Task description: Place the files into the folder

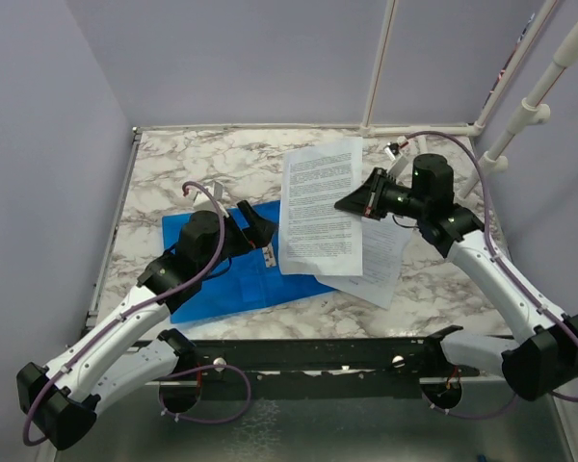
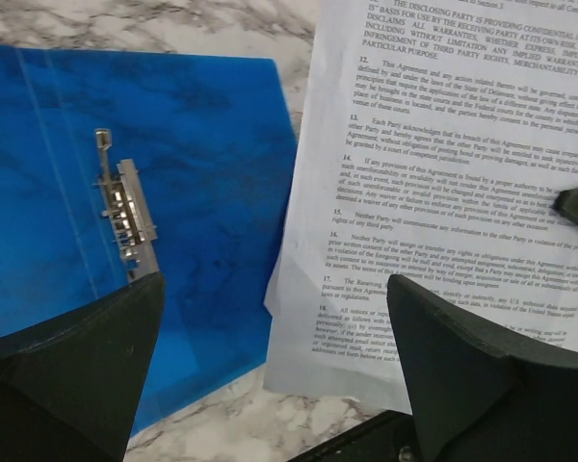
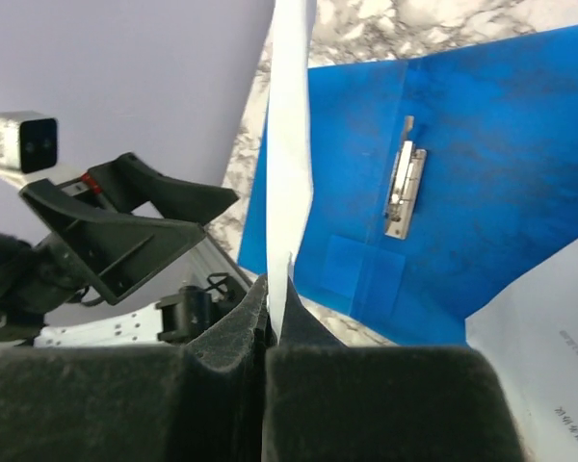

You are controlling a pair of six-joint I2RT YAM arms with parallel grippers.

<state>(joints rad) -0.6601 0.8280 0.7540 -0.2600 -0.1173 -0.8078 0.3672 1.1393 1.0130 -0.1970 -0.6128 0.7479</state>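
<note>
One sheet of the files (image 3: 289, 144) tight in right claw (image 3: 270, 300), left claw (image 2: 275, 282) apart above folder (image 2: 202, 144)

The left arm (image 1: 116, 332) and right arm (image 1: 506, 279) share white link shells dotted with small dark screws, and black joint housings. A purple cable (image 1: 204, 192) arcs just behind each gripper. The left gripper (image 2: 275, 289) has matte-black, wedge-shaped fingers (image 2: 77, 375) with a dull finish.
</note>
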